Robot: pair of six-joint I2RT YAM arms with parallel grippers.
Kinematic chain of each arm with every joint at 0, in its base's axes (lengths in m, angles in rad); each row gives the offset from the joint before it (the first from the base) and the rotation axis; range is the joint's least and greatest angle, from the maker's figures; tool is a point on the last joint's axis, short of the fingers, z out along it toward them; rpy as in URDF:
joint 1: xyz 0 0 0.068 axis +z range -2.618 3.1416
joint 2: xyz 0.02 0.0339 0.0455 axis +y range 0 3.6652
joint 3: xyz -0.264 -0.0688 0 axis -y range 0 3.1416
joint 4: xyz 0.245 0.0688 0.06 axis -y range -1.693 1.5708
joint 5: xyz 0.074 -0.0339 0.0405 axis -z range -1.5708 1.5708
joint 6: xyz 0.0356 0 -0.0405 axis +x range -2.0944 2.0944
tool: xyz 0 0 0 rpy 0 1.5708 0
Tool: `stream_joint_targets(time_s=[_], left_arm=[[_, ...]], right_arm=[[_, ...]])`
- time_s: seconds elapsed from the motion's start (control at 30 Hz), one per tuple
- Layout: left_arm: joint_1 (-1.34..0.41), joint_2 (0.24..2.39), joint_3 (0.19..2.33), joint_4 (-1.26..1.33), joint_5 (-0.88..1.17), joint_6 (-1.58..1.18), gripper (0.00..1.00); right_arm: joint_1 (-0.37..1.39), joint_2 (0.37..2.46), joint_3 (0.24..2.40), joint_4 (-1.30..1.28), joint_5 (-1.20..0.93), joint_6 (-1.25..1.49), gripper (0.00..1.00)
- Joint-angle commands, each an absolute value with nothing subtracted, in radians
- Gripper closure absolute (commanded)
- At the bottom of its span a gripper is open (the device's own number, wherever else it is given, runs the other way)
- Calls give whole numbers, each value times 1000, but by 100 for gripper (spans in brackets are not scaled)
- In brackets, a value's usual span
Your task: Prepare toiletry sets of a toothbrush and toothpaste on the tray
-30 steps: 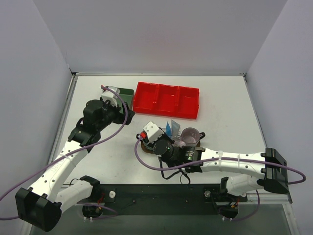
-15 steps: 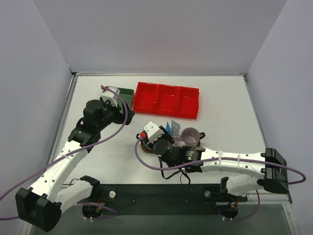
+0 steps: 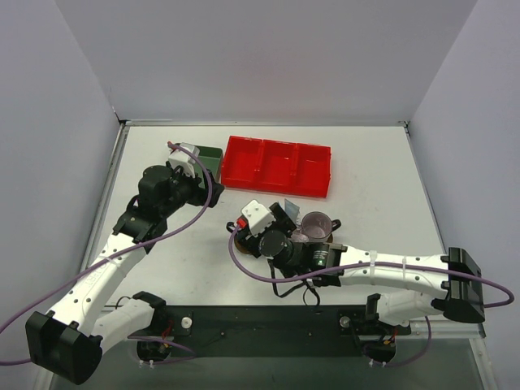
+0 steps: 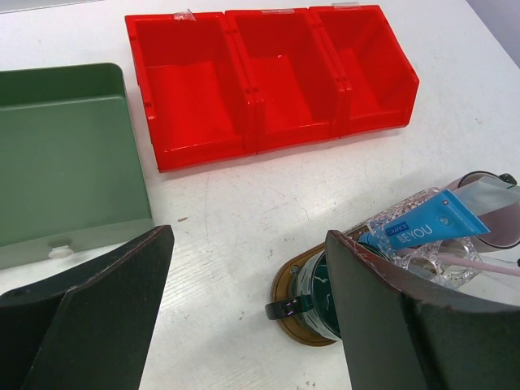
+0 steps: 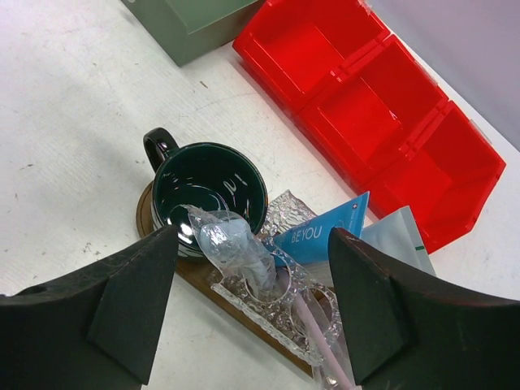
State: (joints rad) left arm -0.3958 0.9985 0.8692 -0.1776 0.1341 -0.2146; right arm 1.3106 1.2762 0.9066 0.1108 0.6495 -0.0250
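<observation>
Toothpaste tube (image 5: 321, 231) slants, narrow end toward the green mug (image 5: 207, 187); left claw (image 4: 248, 236) and right claw (image 5: 253, 234) gape wide.

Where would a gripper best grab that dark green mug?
Probably the rim wall beside the handle, coming straight down with one finger inside and one outside. The dark green mug stands upright with its mouth open, and that side is free; the opposite side is crowded by a clear plastic packet and a blue tube.

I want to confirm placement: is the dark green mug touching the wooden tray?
Touching. The right wrist view shows the dark green mug standing upright with its base on one end of the tray.
</observation>
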Motion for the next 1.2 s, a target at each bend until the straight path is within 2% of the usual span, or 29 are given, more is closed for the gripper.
stream_joint_targets(time_s=[0.0, 0.37, 0.6, 0.7, 1.07, 1.17], left_arm=[[-391, 997, 910, -169, 129, -201, 14], [-391, 982, 904, -164, 107, -202, 13], [-391, 956, 891, -155, 66, -209, 13], [-391, 950, 888, -153, 52, -210, 14], [-391, 882, 877, -167, -129, -238, 12], [-391, 839, 858, -143, -140, -239, 9]], right_arm=[[1315, 1220, 916, 110, 632, -6, 27], [1256, 1146, 950, 63, 464, 113, 22], [1108, 1060, 962, 58, 269, 251, 21], [1042, 1014, 960, 45, 236, 317, 18], [570, 850, 891, -170, 137, 564, 14], [496, 802, 861, -213, 138, 587, 14]])
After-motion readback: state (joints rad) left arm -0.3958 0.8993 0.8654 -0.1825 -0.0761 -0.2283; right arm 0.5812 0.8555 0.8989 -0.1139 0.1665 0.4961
